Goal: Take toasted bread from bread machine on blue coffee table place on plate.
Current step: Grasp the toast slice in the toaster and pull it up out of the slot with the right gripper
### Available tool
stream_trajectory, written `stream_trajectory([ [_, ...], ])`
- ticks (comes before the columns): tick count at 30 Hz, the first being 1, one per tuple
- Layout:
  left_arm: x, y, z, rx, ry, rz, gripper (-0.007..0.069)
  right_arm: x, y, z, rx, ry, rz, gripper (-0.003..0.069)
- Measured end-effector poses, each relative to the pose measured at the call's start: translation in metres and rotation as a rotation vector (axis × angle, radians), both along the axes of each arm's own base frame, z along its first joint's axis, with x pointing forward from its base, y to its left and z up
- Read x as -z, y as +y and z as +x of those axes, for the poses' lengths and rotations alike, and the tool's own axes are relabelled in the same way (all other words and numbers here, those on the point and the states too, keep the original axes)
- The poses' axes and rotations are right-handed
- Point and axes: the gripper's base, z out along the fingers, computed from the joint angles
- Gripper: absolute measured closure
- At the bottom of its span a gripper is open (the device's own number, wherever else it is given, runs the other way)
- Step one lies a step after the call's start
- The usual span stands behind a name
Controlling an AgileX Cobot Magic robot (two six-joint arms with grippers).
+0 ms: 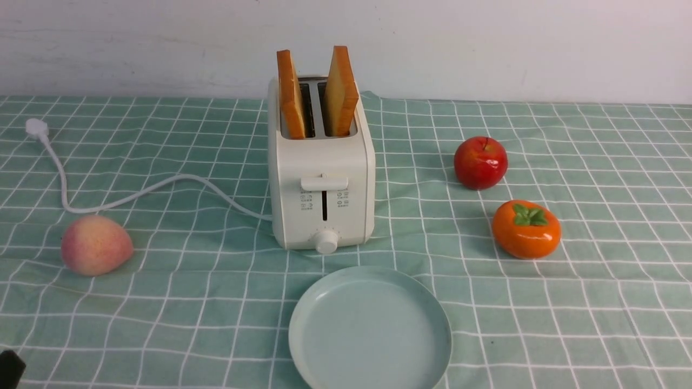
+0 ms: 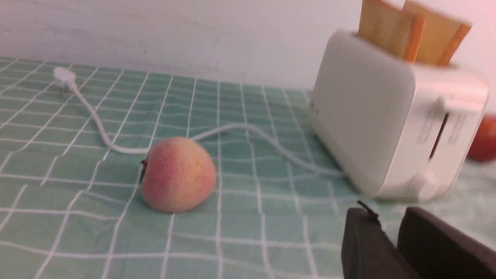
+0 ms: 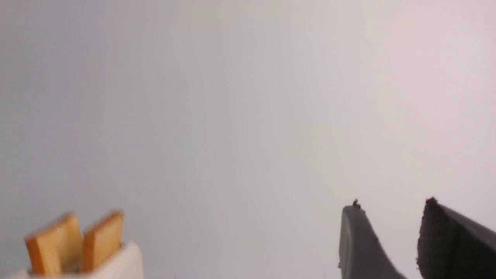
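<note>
Both slices of toasted bread [image 1: 341, 94] stand in the toaster's [image 1: 324, 194] slots, well apart from the left gripper [image 2: 383, 228], its fingers slightly parted, and the right gripper [image 3: 391, 228], parted wider, both holding nothing.

Stood open, well apart from the toasted bread [image 3: 106, 240]

Showed in the right wrist view as two upright, brown-crusted slices, side by side in the partly visible, off-white bread machine [image 3: 126, 261]. Had the right gripper [image 3: 391, 203] in sight too, with dark fingers parted. Looked toward a pale, blurry wall [image 3: 232, 116] behind.
</note>
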Motion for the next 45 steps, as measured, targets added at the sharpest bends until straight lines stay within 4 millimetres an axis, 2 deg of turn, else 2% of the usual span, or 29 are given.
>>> stream_trajectory([
  [2, -0.012, 0.001, -0.001, 0.004, -0.120, -0.138, 0.0487, -0.008, 0.000, -0.004, -0.039, -0.057, 0.062, 0.0419],
  [5, -0.034, 0.006, -0.008, 0.005, -0.342, -0.273, 0.0482, -0.037, 0.000, -0.010, -0.095, -0.123, 0.146, 0.0419],
  [7, -0.063, 0.010, -0.019, 0.006, -0.522, -0.333, 0.0480, -0.078, -0.001, -0.017, -0.136, -0.173, 0.201, 0.0419],
  [8, -0.066, 0.010, -0.020, 0.007, -0.530, -0.337, 0.0480, -0.082, -0.001, -0.017, -0.136, -0.176, 0.201, 0.0419],
  [9, -0.089, 0.012, -0.028, 0.011, -0.609, -0.350, 0.0480, -0.112, -0.001, -0.019, -0.156, -0.184, 0.232, 0.0419],
  [11, -0.123, 0.013, -0.037, 0.013, -0.666, -0.341, 0.0480, -0.150, -0.002, -0.015, -0.174, -0.157, 0.272, 0.0419],
  [13, -0.165, 0.013, -0.043, 0.019, -0.689, -0.324, 0.0480, -0.195, -0.002, -0.009, -0.183, -0.105, 0.317, 0.0419],
  [14, -0.182, 0.012, -0.042, 0.023, -0.672, -0.315, 0.0480, -0.209, -0.003, 0.001, -0.176, -0.056, 0.327, 0.0419],
  [16, -0.200, 0.010, -0.038, 0.029, -0.632, -0.305, 0.0479, -0.230, -0.003, 0.009, -0.157, 0.011, 0.337, 0.0419],
  [17, -0.215, 0.008, -0.029, 0.037, -0.561, -0.291, 0.0479, -0.244, -0.004, 0.025, -0.124, 0.104, 0.335, 0.0419],
  [19, -0.225, 0.002, -0.009, 0.048, -0.398, -0.264, 0.0479, -0.254, -0.006, 0.055, -0.047, 0.259, 0.300, 0.0419],
  [20, -0.225, 0.002, -0.006, 0.049, -0.380, -0.261, 0.0479, -0.254, -0.007, 0.058, -0.033, 0.273, 0.285, 0.0419],
  [21, -0.221, -0.003, 0.013, 0.054, -0.227, -0.237, 0.0477, -0.250, -0.009, 0.081, 0.031, 0.386, 0.235, 0.0419],
  [22, -0.218, -0.004, 0.018, 0.055, -0.184, -0.230, 0.0477, -0.249, -0.009, 0.084, 0.035, 0.400, 0.233, 0.0419],
  [23, -0.203, -0.009, 0.035, 0.059, -0.009, -0.203, 0.0474, -0.236, -0.010, 0.110, 0.081, 0.508, 0.193, 0.0419],
  [25, -0.191, -0.012, 0.046, 0.061, 0.126, -0.171, 0.0473, -0.226, -0.010, 0.127, 0.093, 0.580, 0.192, 0.0419],
  [26, -0.172, -0.015, 0.059, 0.063, 0.309, -0.112, 0.0470, -0.209, -0.009, 0.148, 0.089, 0.688, 0.218, 0.0419],
  [31, -0.139, -0.020, 0.079, 0.075, 0.635, -0.042, 0.0466, -0.148, 0.009, 0.206, -0.036, 1.083, 0.321, 0.0419],
  [32, -0.137, -0.021, 0.080, 0.076, 0.658, -0.041, 0.0466, -0.145, 0.010, 0.209, -0.036, 1.099, 0.305, 0.0419],
  [34, -0.125, -0.025, 0.089, 0.098, 0.780, -0.067, 0.0462, -0.121, 0.040, 0.237, -0.225, 1.251, 0.211, 0.0417],
  [35, -0.124, -0.025, 0.090, 0.098, 0.787, -0.066, 0.0462, -0.117, 0.045, 0.241, -0.246, 1.274, 0.198, 0.0417],
  [36, -0.118, -0.029, 0.095, 0.115, 0.841, -0.097, 0.0461, -0.111, 0.070, 0.258, -0.380, 1.303, 0.130, 0.0411],
  [37, -0.118, -0.030, 0.096, 0.119, 0.846, -0.107, 0.0461, -0.114, 0.074, 0.260, -0.405, 1.295, 0.134, 0.0409],
  [39, -0.111, -0.035, 0.104, 0.142, 0.900, -0.172, 0.0461, -0.118, 0.114, 0.281, -0.566, 1.259, 0.034, 0.0382],
  [40, -0.110, -0.036, 0.106, 0.146, 0.908, -0.183, 0.0461, -0.119, 0.120, 0.284, -0.586, 1.250, 0.022, 0.0376],
  [41, -0.107, -0.040, 0.110, 0.164, 0.941, -0.237, 0.0461, -0.126, 0.147, 0.298, -0.657, 1.209, -0.023, 0.0337],
  [42, -0.106, -0.040, 0.111, 0.164, 0.945, -0.236, 0.0461, -0.123, 0.149, 0.299, -0.661, 1.215, -0.029, 0.0337],
  [43, -0.104, -0.044, 0.114, 0.180, 0.973, -0.283, 0.0461, -0.133, 0.170, 0.310, -0.700, 1.164, -0.067, 0.0289],
  [45, -0.102, -0.046, 0.115, 0.190, 0.995, -0.306, 0.0460, -0.136, 0.183, 0.319, -0.712, 1.132, -0.091, 0.0255],
])
